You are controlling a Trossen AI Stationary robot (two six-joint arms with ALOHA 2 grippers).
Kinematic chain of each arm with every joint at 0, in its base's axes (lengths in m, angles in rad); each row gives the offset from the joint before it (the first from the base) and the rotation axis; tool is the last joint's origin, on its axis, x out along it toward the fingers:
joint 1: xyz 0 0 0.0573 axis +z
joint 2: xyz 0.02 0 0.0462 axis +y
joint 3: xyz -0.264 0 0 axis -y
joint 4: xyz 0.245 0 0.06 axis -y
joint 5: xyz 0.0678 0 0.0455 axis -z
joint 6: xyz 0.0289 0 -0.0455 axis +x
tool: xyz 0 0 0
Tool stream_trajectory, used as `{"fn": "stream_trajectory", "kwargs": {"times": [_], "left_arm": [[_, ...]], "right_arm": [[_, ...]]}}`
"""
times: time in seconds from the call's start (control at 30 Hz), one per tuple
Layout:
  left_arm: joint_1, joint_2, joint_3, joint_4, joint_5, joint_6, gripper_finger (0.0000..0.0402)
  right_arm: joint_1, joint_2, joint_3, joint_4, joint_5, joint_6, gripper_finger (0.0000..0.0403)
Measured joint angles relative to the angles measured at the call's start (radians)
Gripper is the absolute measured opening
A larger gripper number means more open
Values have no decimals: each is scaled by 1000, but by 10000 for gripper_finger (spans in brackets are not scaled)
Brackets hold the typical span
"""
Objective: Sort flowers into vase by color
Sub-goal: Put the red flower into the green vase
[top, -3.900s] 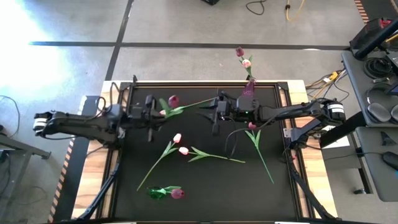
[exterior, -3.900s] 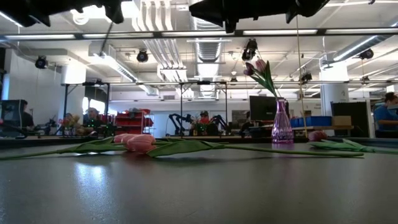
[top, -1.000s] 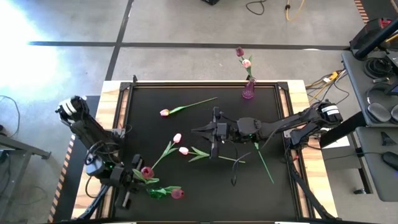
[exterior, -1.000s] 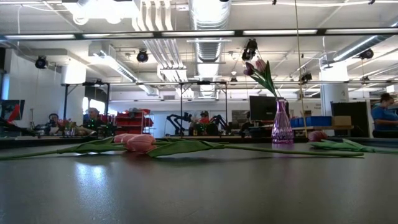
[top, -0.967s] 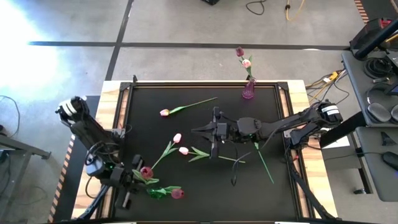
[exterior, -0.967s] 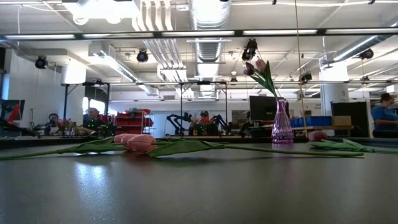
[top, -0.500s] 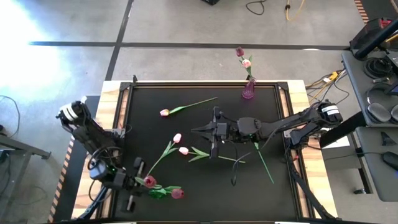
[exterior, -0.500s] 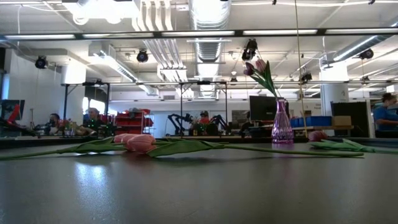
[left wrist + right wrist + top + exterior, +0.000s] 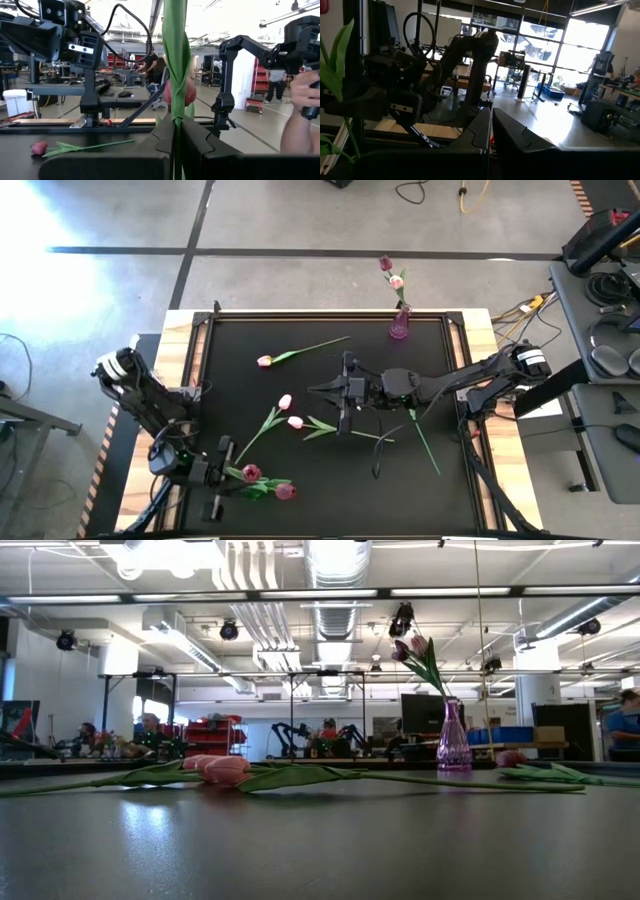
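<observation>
Our left gripper (image 9: 222, 477) is clamped on a dark magenta artificial tulip (image 9: 251, 473) just beside the green glass vase (image 9: 252, 490) standing at the near-left corner. Pale pink tulips (image 9: 285, 402) remain mid-table. Our right gripper (image 9: 345, 395) hovers closed, empty. The purple glass vase (image 9: 399, 327) already holds two.

Black table top (image 9: 230, 380) on a wooden frame, purple vase (image 9: 399, 326) at its far edge, loose tulips (image 9: 285, 418) lying scattered across the middle
</observation>
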Motion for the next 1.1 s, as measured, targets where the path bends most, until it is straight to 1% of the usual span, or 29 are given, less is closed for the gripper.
{"fn": "stream_trajectory", "kwargs": {"times": [0.43, 0.57, 0.9, 0.97, 1.1], "left_arm": [[-17, 4, 0, -1, -1, 4, 5], [-17, 4, 0, -1, -1, 1, 27], [-33, 3, 0, -3, -4, -9, 101], [-42, 3, 0, -4, -30, -9, 112], [-68, 3, 0, -16, -123, -3, 128]], "right_arm": [[0, 0, 0, 0, 0, 0, 13], [0, 0, 0, 0, 0, 0, 13], [0, 0, 0, -1, 0, 0, 13], [0, 0, 0, -1, 0, 0, 13], [0, 0, 0, -1, 0, 0, 13]]}}
